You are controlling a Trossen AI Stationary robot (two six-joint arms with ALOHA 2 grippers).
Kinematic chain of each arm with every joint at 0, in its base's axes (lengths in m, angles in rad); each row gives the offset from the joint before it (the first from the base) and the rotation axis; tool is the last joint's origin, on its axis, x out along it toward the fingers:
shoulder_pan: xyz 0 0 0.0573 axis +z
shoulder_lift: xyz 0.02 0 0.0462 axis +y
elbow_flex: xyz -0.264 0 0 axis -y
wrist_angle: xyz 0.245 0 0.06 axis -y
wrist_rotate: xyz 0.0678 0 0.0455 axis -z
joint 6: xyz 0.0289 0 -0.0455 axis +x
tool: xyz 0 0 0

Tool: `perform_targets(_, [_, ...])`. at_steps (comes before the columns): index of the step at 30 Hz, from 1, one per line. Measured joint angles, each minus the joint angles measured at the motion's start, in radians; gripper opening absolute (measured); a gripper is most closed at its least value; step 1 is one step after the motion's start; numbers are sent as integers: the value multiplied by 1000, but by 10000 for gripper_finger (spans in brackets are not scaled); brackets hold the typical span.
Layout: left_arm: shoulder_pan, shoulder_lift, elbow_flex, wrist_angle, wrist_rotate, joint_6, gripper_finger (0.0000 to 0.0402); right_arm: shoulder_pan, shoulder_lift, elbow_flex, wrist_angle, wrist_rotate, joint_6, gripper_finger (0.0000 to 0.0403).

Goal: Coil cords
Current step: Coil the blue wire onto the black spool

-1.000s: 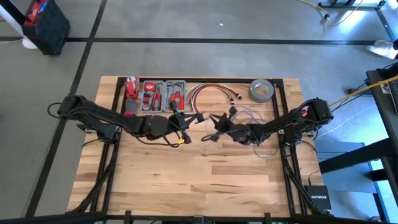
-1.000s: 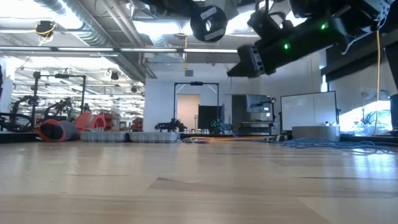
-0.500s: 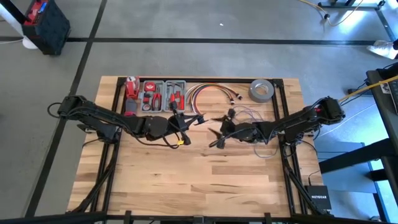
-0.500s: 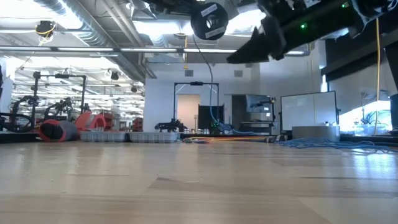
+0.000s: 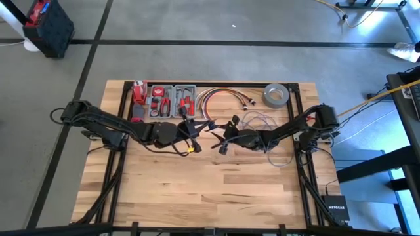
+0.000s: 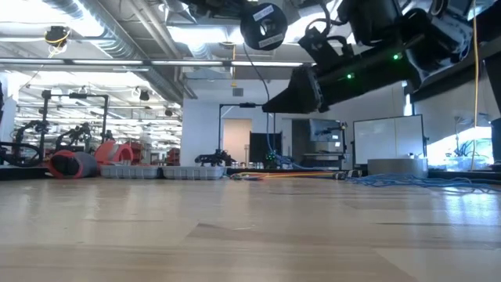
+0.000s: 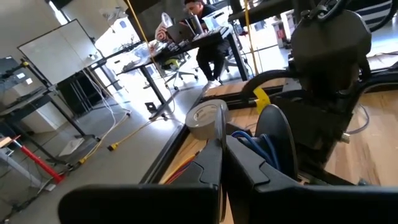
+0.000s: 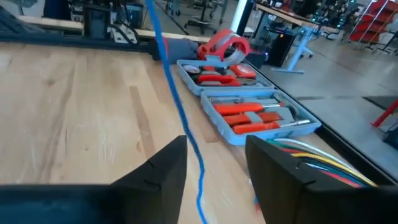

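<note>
My left gripper (image 5: 209, 122) sits just above the middle of the high view, its fingers (image 7: 214, 163) pressed flat together; between them I hold a thin blue cord. A small round black disc (image 6: 263, 26) hangs near the top centre of the low view, and the thin blue cord (image 6: 264, 86) drops beside it toward the table.

My right gripper (image 5: 220, 139) reaches in from the right of the high view to a spot just right of my left one. Its fingers (image 8: 160, 169) stand apart, and the thin grey-blue wire (image 8: 178, 112) runs down between them without either one visibly touching it. The rest of that wire lies in loose loops (image 5: 261, 121) on the wooden table (image 5: 210, 190), right of centre.

Along the table's upper edge in the high view lie a grey tool tray (image 5: 167, 99) with red-handled tools, a bundle of red, yellow and white cables (image 5: 220, 97), and a grey tape roll (image 5: 276, 96).
</note>
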Motion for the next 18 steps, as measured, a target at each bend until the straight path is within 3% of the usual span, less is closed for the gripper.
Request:
perform_targets(6, [0,0,0,-2,0,-4,0,-20,12,20,8,0,-19,115])
perform_targets(11, [0,0,0,-2,0,-4,0,-19,12,21,3,1,-26,19])
perform_targets(18, [-9,0,0,-21,0,-4,0,-18,-37,3,-45,194,-78,7])
